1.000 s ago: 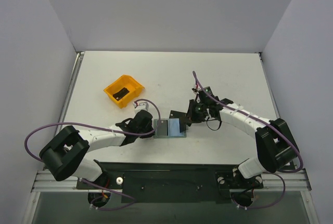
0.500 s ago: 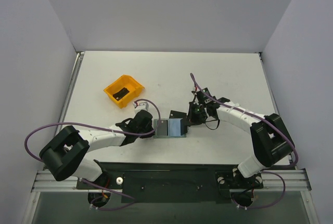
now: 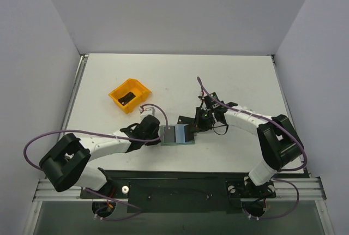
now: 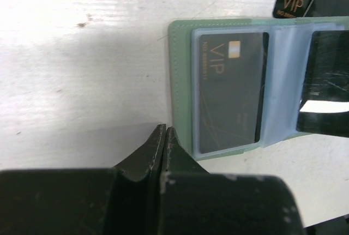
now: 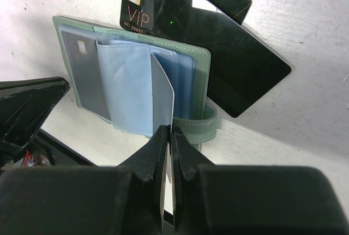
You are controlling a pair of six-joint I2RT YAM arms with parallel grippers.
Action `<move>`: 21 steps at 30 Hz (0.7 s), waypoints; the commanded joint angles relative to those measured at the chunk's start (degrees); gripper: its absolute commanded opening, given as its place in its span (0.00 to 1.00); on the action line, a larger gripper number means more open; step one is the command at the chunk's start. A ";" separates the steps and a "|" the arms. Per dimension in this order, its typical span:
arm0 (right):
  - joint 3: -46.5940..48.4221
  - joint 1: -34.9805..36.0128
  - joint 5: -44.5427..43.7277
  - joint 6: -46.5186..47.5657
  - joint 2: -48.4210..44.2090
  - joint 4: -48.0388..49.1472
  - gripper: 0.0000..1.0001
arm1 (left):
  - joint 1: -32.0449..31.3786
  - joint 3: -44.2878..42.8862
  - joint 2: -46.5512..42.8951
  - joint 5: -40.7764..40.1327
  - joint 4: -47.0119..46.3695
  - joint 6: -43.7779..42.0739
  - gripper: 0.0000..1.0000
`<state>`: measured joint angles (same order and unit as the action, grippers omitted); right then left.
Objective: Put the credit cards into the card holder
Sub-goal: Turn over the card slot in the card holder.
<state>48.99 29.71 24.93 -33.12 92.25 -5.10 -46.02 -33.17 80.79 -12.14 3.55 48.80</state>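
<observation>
Right gripper (image 5: 166,135): pinched tight on one dark credit card, which stands partly in the right pocket of the card holder (image 5: 203,77). Left gripper (image 4: 164,134): pressed together with nothing seen between, tips against the holder's left edge. Lies open and flat on the table (image 3: 229,77) between the two grippers. Keeps one credit card (image 4: 229,93) in the left pocket. Just beyond the far edge, two loose cards (image 5: 234,66), overlapping. Well off to the left, one orange bin (image 3: 115,94) with one black card (image 3: 126,98) inside.
</observation>
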 commanded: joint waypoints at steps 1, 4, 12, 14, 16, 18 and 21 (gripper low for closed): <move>-0.21 0.43 -0.32 0.16 1.53 -0.87 0.00 | -0.03 -3.74 -6.42 -4.99 9.62 -3.09 0.00; -0.39 0.43 -0.23 0.08 2.14 -0.35 0.00 | 0.05 -7.16 -8.45 -5.88 12.35 -4.93 0.00; -0.65 0.34 -0.49 -0.36 2.59 0.27 0.00 | -1.70 -11.04 -4.78 3.87 0.51 -9.33 0.00; -0.74 0.34 -0.58 -0.36 2.67 0.44 0.00 | -3.72 -12.27 -1.88 3.97 -2.39 -10.38 0.00; -0.74 0.26 -0.50 -0.36 2.76 0.36 0.00 | -5.22 -13.32 1.02 4.40 -6.07 -10.74 0.00; -0.83 0.26 -0.58 -0.36 2.94 0.45 0.00 | -5.92 -14.20 3.66 6.68 -8.46 -10.74 0.00; -0.92 0.17 -0.67 -0.27 2.85 0.36 0.00 | -6.89 -15.08 7.18 7.48 -11.45 -10.74 0.00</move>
<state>48.97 29.71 26.22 -33.87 93.56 -3.18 -51.99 -45.10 85.12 -7.57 0.49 39.57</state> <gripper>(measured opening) 0.004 0.019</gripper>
